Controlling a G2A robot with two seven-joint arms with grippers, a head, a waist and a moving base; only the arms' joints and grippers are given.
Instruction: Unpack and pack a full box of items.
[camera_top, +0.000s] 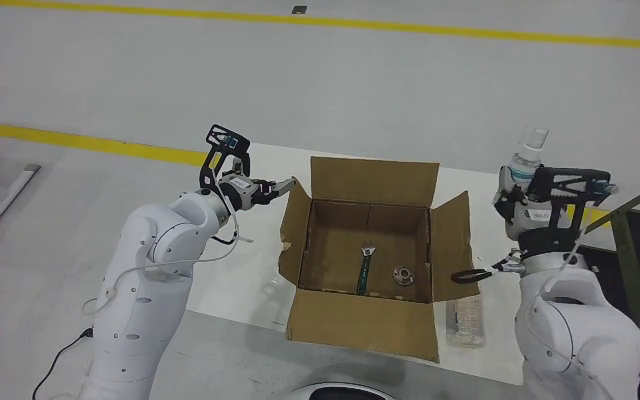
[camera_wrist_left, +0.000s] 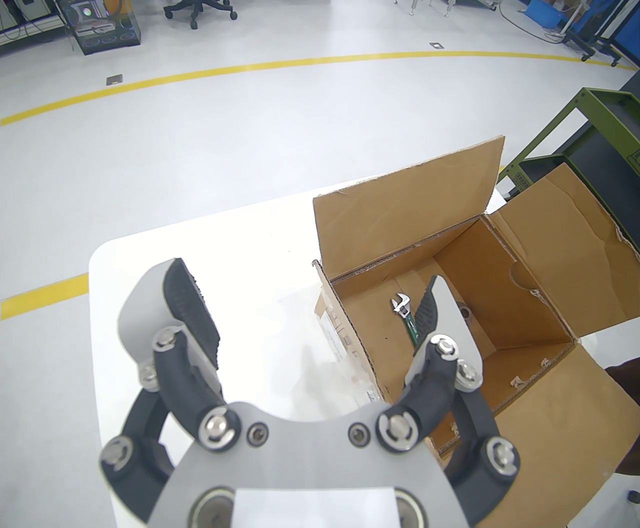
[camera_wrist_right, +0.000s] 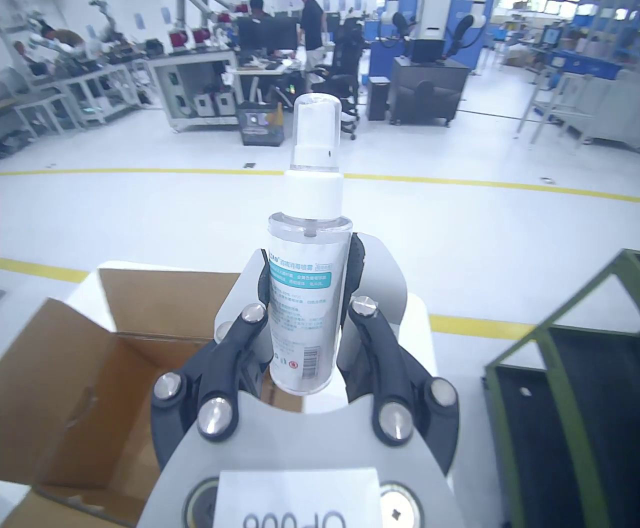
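A: Box: open on the surface. Wrench and round metal fitting inside, yet to come out.
B: Out?
A: Spray bottle, clamped in the right end effector beside the box. Water bottle lying by the box. Left end effector: wide, empty.

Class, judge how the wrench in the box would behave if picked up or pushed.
The wrench looks like metal: probably stiff and heavy for its size. It lies flat on the box floor, so it would likely slide, not roll.
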